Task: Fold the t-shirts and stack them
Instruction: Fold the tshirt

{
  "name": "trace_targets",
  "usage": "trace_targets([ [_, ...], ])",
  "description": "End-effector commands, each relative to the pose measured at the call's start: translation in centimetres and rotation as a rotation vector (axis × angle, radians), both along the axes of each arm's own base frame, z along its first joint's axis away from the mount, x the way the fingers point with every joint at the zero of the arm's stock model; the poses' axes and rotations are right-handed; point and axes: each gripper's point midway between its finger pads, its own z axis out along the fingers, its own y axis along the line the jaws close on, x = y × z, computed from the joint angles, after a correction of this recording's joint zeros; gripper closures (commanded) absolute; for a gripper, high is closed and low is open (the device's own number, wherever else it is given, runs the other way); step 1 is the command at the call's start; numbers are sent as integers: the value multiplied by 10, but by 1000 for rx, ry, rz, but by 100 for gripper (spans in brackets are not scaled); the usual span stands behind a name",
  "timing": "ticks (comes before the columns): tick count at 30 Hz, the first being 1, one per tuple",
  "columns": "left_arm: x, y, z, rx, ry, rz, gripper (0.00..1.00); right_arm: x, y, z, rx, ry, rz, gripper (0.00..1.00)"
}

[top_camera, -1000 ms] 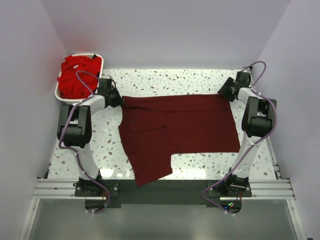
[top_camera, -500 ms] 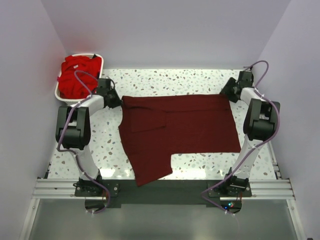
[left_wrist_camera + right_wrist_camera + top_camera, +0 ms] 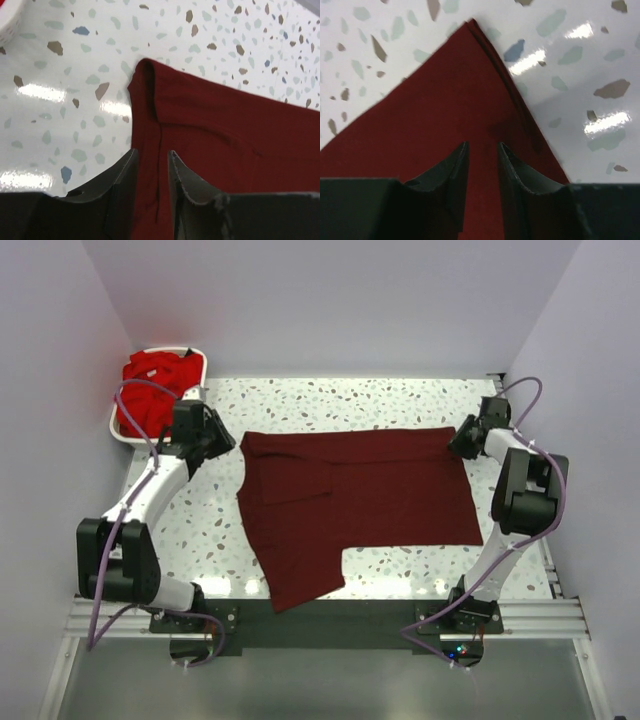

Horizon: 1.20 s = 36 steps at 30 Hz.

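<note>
Red t-shirts (image 3: pixel 150 380) in white basket (image 3: pixel 118 430)

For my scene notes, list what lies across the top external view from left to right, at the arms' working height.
white basket holding the red t-shirts → left gripper → maroon t-shirt, partly folded on the table → right gripper
</note>
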Motion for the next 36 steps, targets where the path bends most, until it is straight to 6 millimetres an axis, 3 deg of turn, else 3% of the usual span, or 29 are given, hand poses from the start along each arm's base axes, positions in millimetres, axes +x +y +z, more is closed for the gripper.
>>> trace_targets([
  [1,-32,-8,-2,22,25,-64,64,-7,-12,0,1,-10,-42,70],
  [3,-43,-13,5,20,9,-83,64,-11,-15,-8,6,9,-59,72],
  [9,-78,-30,-6,15,39,-157,64,-19,-29,-19,-10,31,-98,75],
  [14,-92,-38,-25,0,76,-176,63,-17,-19,4,4,-14,-54,69],
  [17,-93,-50,-31,-12,88,-203,61,-22,-1,25,2,-44,-2,60],
  [20,-86,-60,-37,-7,101,-223,57,-31,33,41,-5,-66,79,56],
  [23,-79,-67,-51,-8,133,-229,55,-41,86,52,10,-89,199,55],
  [24,-78,-72,-59,-10,151,-238,55,-44,118,55,26,-105,269,55],
  [26,-79,-77,-70,-19,181,-238,55,-56,151,56,80,-109,325,55],
  [27,-80,-82,-73,-22,187,-248,55,-61,179,58,99,-122,385,55],
  [29,-81,-85,-79,-16,198,-243,57,-73,207,55,145,-113,425,55],
  [30,-83,-87,-84,-15,206,-247,57,-81,232,56,174,-120,486,55],
  [33,-86,-89,-92,-16,219,-243,58,-98,272,45,216,-93,562,56],
  [36,-84,-89,-97,-7,224,-237,61,-105,298,34,225,-72,612,56],
])
